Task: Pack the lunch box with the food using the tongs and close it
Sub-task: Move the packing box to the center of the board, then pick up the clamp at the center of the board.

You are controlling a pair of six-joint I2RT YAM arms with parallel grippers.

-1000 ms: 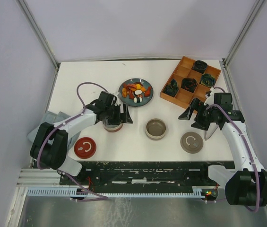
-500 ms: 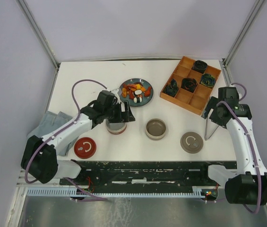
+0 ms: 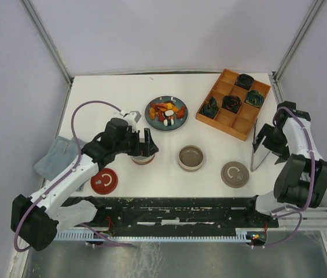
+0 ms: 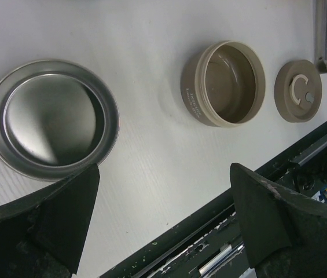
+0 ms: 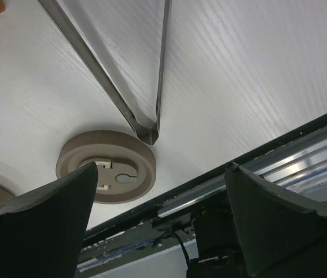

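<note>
Right gripper (image 5: 162,174) has swung over the tongs (image 5: 146,134), whose joint lies just beside the tan lid (image 5: 105,174). Its jaws and the left gripper's (image 4: 163,174) gape wide, holding nothing. Looks like stiff, slick, light steel, so I'd pinch both arms mid-length.

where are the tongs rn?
Top view, right side: the tongs lie flat on the table, their joined end beside the tan lid, just nearer than the orange tray. The right gripper hovers over them, jaws open.
</note>
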